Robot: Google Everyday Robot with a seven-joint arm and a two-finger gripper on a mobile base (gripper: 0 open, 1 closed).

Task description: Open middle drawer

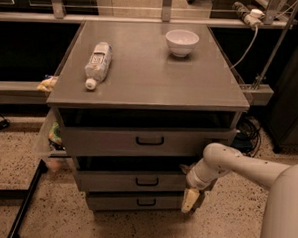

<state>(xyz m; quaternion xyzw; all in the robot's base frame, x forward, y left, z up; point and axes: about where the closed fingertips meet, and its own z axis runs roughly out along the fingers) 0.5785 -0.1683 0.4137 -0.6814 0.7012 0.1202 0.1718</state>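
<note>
The middle drawer (pixel 130 181) is a wide, shallow grey front with a small black bar handle (pixel 146 181), second of three in the grey metal cabinet (pixel 150 86). A dark gap shows above its front. The taller top drawer (pixel 138 140) sits above it and the narrow bottom drawer (pixel 134 202) below. My gripper (pixel 190 197) hangs at the end of the white arm (pixel 222 162), at the right end of the middle drawer's front, well to the right of the handle and reaching down to the bottom drawer's level.
A plastic bottle (pixel 98 63) lies on the cabinet top at the left and a white bowl (pixel 181 41) stands at the back right. A bag (pixel 50 136) hangs at the cabinet's left side. Cables and a rail (pixel 255 91) are at the right. The floor is speckled.
</note>
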